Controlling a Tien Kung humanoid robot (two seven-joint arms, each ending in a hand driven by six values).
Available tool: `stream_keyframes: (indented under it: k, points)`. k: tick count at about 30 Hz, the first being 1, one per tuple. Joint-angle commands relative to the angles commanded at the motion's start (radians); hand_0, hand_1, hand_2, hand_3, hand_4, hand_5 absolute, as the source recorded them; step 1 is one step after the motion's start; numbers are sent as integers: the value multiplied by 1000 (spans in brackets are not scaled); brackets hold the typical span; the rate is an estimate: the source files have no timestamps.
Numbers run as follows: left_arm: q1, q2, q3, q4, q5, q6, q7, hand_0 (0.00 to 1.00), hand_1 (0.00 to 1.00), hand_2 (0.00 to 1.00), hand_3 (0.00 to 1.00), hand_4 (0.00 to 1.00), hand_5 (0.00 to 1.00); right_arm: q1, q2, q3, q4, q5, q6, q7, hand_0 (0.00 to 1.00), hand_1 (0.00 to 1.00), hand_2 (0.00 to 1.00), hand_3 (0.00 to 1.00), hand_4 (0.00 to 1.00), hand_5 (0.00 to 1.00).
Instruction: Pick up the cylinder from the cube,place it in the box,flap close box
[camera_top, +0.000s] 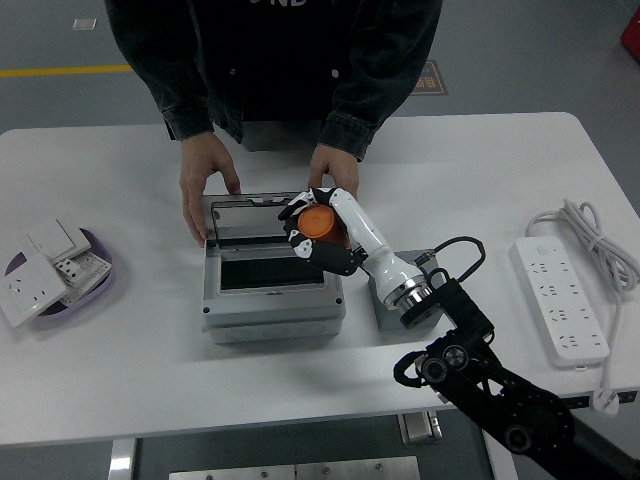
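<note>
The right hand (318, 232) reaches in from the lower right and its fingers (296, 212) are curled around the orange cylinder (320, 223), holding it in the air above the right rear part of the grey box (272, 290). The cylinder does not touch the box. The box stands in the middle of the white desk (470, 170) with its clear lid (262, 216) raised at the back, so the dark inside is open to view. The grey cube (390, 300) is just beside the box on its right, and it is mostly hidden by the robot's wrist, so I cannot tell if something is on it. A person in a dark jacket stands at the far side of the desk. One hand (208, 190) of the person rests at the left rear corner of the box, and the other hand (335, 172) is at the lid's right rear edge, possibly touching it. A purple dish with white switch plates (50, 275) lies at the left, and a white power strip (562, 298) with its cable lies at the right.
</note>
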Motion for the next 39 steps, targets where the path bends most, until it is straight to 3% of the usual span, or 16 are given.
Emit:
stream_keyframes:
  k: [1, 12, 18, 19, 24, 25, 30, 31, 36, 37, 39]
  points:
    - [0, 0, -1, 0, 0, 0, 1, 642, 666, 591, 653, 718, 286, 12, 6, -13, -3, -29, 7, -21, 93, 242, 369, 331, 2, 2]
    - [-1, 4, -6, 0, 8, 0, 3, 642, 665, 591, 653, 718, 286, 120, 63, -116, -53, -282, 112, -198, 77, 236, 359, 326, 2, 2]
    - [1, 5, -41, 0, 41, 2, 15, 641, 665, 591, 651, 717, 288, 177, 74, -143, -81, -423, 219, -279, 77, 234, 354, 331, 2, 2]
    - [2, 6, -49, 0, 48, 2, 19, 640, 665, 591, 652, 716, 287, 183, 75, -147, -85, -445, 236, -289, 123, 271, 383, 427, 2, 2]
    - [9, 8, -81, 0, 75, 5, 35, 640, 665, 591, 652, 716, 287, 199, 75, -166, -97, -509, 279, -322, 123, 271, 383, 427, 2, 2]
    - [9, 8, -84, 0, 77, 6, 36, 639, 664, 591, 652, 717, 289, 200, 75, -168, -98, -515, 281, -325, 694, 669, 669, 693, 413, 2]
    - [10, 8, -87, 0, 80, 6, 38, 639, 664, 591, 652, 717, 289, 207, 75, -177, -102, -536, 282, -330, 694, 669, 669, 693, 413, 2]
    - [9, 8, -87, 0, 80, 6, 38, 638, 664, 592, 652, 717, 289, 208, 75, -179, -103, -539, 282, -330, 814, 718, 717, 733, 590, 237]
    - [7, 6, -81, 0, 77, 5, 36, 638, 664, 592, 652, 717, 289, 213, 75, -183, -106, -549, 284, -331, 814, 718, 717, 733, 590, 237]
    - [7, 6, -80, 0, 76, 5, 35, 638, 664, 592, 652, 717, 290, 213, 75, -184, -107, -549, 284, -331, 847, 727, 738, 775, 739, 309]
    - [7, 6, -80, 0, 76, 4, 35, 638, 664, 592, 652, 717, 290, 213, 75, -184, -109, -551, 285, -331, 847, 727, 738, 775, 739, 309]
